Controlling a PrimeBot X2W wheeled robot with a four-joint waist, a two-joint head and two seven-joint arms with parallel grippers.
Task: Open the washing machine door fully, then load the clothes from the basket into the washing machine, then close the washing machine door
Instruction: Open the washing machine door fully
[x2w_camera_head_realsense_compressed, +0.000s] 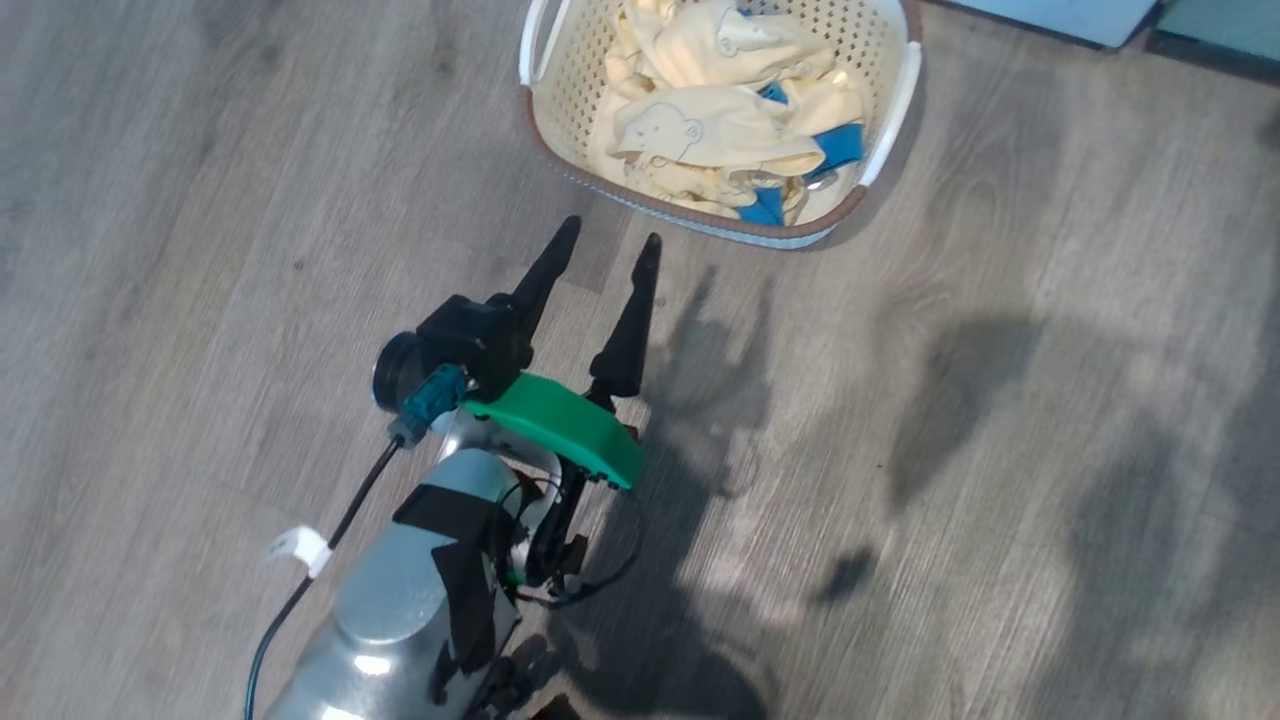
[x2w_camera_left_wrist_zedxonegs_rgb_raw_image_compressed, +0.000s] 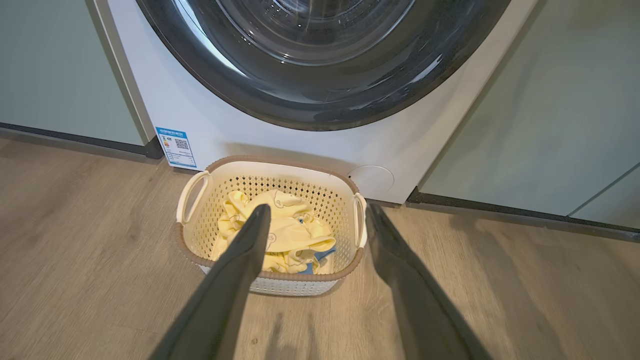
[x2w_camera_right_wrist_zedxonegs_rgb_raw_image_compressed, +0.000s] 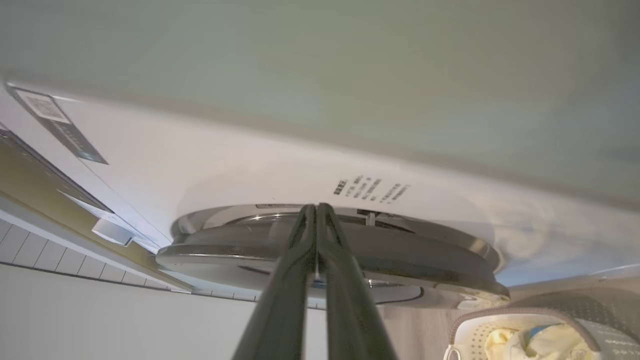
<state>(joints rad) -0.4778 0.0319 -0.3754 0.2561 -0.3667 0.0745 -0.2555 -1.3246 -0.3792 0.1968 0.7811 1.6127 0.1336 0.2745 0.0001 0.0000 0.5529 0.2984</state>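
The basket (x2w_camera_head_realsense_compressed: 575, 80) stands on the floor at the top of the head view, holding the clothes (x2w_camera_head_realsense_compressed: 720, 130), cream garments with blue pieces. My left gripper (x2w_camera_head_realsense_compressed: 610, 235) hovers open just short of the basket's near rim. In the left wrist view its fingers (x2w_camera_left_wrist_zedxonegs_rgb_raw_image_compressed: 250, 240) frame the basket (x2w_camera_left_wrist_zedxonegs_rgb_raw_image_compressed: 280, 162) and clothes (x2w_camera_left_wrist_zedxonegs_rgb_raw_image_compressed: 287, 235) in front of the washing machine (x2w_camera_left_wrist_zedxonegs_rgb_raw_image_compressed: 225, 125), whose door (x2w_camera_left_wrist_zedxonegs_rgb_raw_image_compressed: 320, 100) is ajar. My right gripper (x2w_camera_right_wrist_zedxonegs_rgb_raw_image_compressed: 316, 206) is shut with nothing between its fingers, its tips at the edge of the door (x2w_camera_right_wrist_zedxonegs_rgb_raw_image_compressed: 425, 250). Whether they touch is unclear. The basket (x2w_camera_right_wrist_zedxonegs_rgb_raw_image_compressed: 500, 312) sits at lower right.
Pale green cabinet panels (x2w_camera_left_wrist_zedxonegs_rgb_raw_image_compressed: 550, 125) flank the washing machine on both sides. A blue label sticker (x2w_camera_left_wrist_zedxonegs_rgb_raw_image_compressed: 175, 146) and a round cover (x2w_camera_left_wrist_zedxonegs_rgb_raw_image_compressed: 371, 179) mark its lower front. Wooden floor (x2w_camera_head_realsense_compressed: 1000, 450) spreads around the basket, crossed by dark shadows.
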